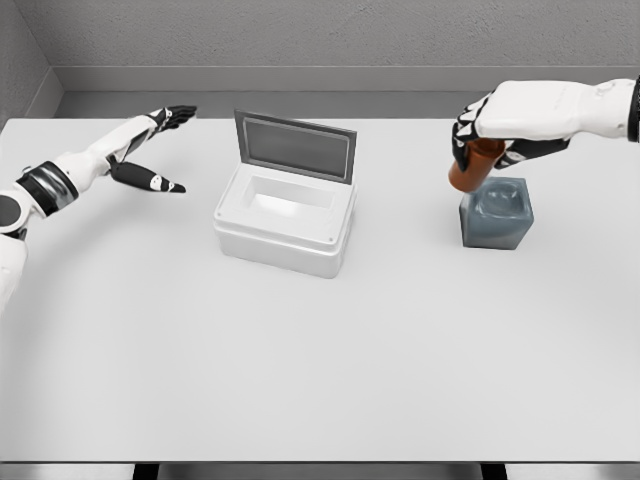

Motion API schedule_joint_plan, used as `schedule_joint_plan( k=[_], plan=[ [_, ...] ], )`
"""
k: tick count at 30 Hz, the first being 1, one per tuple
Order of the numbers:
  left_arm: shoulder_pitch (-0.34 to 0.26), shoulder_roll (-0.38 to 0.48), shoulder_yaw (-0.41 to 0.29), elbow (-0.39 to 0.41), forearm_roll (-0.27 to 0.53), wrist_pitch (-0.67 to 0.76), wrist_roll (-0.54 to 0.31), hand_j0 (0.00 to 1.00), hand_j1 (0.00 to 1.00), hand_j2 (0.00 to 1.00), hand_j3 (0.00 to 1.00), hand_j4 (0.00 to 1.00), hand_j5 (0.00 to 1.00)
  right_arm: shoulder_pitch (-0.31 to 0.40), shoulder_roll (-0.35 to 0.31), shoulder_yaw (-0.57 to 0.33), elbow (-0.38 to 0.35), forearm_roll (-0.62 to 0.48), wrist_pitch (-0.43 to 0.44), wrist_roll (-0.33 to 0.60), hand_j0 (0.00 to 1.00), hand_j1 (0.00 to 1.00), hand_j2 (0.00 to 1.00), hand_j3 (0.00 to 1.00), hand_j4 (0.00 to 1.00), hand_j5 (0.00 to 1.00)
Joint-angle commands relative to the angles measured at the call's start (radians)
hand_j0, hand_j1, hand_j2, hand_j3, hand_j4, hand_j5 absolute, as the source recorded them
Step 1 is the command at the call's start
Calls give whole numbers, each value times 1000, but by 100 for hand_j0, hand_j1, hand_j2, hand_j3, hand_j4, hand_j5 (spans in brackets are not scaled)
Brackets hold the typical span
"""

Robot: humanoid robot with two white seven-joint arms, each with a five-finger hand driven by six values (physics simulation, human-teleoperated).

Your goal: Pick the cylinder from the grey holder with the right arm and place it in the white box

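Note:
An orange-brown cylinder (472,166) is held tilted just above and left of the grey holder (497,213), clear of its hollow. My right hand (490,135) reaches in from the right edge and is shut on the cylinder's upper part, fingers wrapped around it. The white box (287,218) stands at the table's middle, its grey-lined lid (295,146) raised at the back and its inside bare. My left hand (160,145) hovers over the table's far left with fingers spread and holding nothing.
The white table (320,360) has a grey wall behind it. The box lies about a hand's width to the left of the holder. The table's front edge runs along the bottom of the view.

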Motion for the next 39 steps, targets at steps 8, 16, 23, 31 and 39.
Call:
schedule_joint_plan(
  k=[8, 16, 23, 31, 39],
  plan=[
    [-8, 1, -20, 2, 8, 2, 0, 100, 100, 100, 100, 100, 100, -34, 88, 37, -29, -13, 3, -1, 43, 43, 43, 43, 43, 43],
    [-9, 1, -26, 3, 8, 2, 0, 100, 100, 100, 100, 100, 100, -61, 118, 57, -51, -13, 3, -1, 43, 43, 43, 43, 43, 43],
    [-9, 4, -26, 2, 8, 2, 0, 100, 100, 100, 100, 100, 100, -84, 155, 85, -97, -13, 3, -1, 43, 43, 43, 43, 43, 43],
    [-11, 7, -40, 0, 8, 2, 0, 100, 100, 100, 100, 100, 100, -97, 190, 108, -114, -13, 3, -1, 43, 43, 43, 43, 43, 43],
    [-15, 7, -40, -1, -27, 2, 0, 100, 100, 100, 100, 100, 100, -112, 233, 122, -95, -11, 3, -1, 43, 43, 43, 43, 43, 43]
  ],
)
